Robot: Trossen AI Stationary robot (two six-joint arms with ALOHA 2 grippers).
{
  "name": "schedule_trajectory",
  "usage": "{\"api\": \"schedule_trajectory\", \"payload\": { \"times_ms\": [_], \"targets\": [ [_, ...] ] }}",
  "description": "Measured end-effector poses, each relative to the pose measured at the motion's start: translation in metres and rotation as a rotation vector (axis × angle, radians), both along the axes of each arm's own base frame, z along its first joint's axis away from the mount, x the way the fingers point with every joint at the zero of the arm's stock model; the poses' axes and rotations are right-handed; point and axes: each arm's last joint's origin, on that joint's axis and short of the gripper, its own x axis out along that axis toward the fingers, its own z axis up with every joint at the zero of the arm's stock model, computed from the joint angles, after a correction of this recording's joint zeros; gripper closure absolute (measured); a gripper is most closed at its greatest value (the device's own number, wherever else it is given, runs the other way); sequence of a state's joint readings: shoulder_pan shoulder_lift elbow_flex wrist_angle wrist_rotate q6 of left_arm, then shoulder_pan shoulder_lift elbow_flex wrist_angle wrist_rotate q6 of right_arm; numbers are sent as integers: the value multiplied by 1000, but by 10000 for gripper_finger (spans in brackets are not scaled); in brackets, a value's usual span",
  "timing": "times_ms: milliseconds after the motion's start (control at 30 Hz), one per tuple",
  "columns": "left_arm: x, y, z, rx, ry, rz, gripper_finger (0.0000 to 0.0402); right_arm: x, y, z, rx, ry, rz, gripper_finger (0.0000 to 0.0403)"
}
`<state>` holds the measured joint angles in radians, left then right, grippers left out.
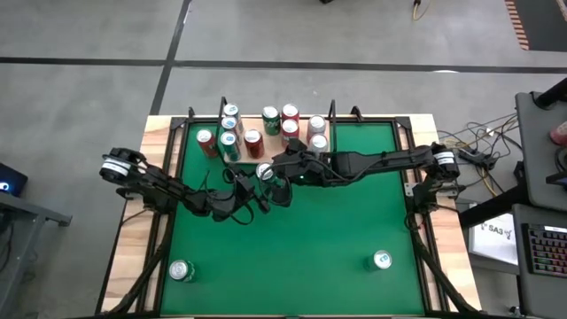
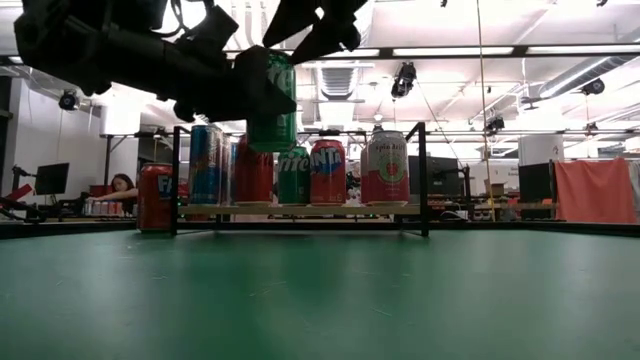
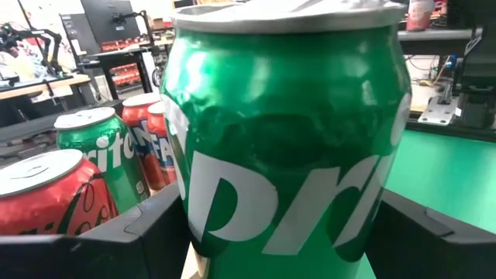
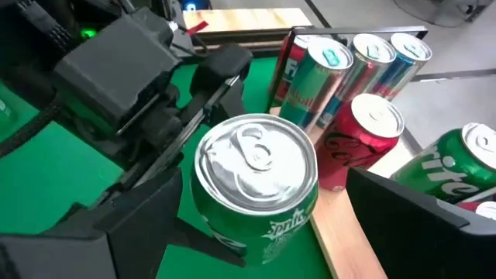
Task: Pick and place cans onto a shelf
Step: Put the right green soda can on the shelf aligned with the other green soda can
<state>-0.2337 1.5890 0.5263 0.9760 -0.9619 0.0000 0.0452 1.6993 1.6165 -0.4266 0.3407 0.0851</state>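
while held, can (image 4: 256, 182) seemingly hovers in front of shelf (image 4: 341, 232).

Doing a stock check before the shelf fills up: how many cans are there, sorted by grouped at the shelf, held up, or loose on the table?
Cans grouped at the shelf: 10
Green can held off the table: 1
Loose cans near the front edge: 2
Total: 13 cans

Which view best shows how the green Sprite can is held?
Right wrist view: the green silver-topped Sprite can sits clamped in the left gripper. Low view shows it lifted; left wrist shows its label; high view only its top.
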Motion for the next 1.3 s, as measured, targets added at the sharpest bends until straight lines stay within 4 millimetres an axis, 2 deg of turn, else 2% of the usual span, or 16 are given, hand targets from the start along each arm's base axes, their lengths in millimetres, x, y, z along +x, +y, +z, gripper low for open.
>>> {"api": "schedule_trajectory", "payload": {
  "times_ms": [800, 867, 1033, 1300],
  "targets": [
    [1, -1, 8, 12, -49, -11, 120, 14, 0, -17, -26, 10, 15, 51],
    [1, -1, 8, 13, -49, -14, 120, 15, -1, -17, -25, 6, 11, 60],
    [1, -1, 8, 13, -48, -15, 119, 15, -5, -16, -17, 2, 9, 110],
    [0, -3, 9, 28, -38, -20, 18, 14, -7, -18, -8, 14, 3, 110]
  ]
}}
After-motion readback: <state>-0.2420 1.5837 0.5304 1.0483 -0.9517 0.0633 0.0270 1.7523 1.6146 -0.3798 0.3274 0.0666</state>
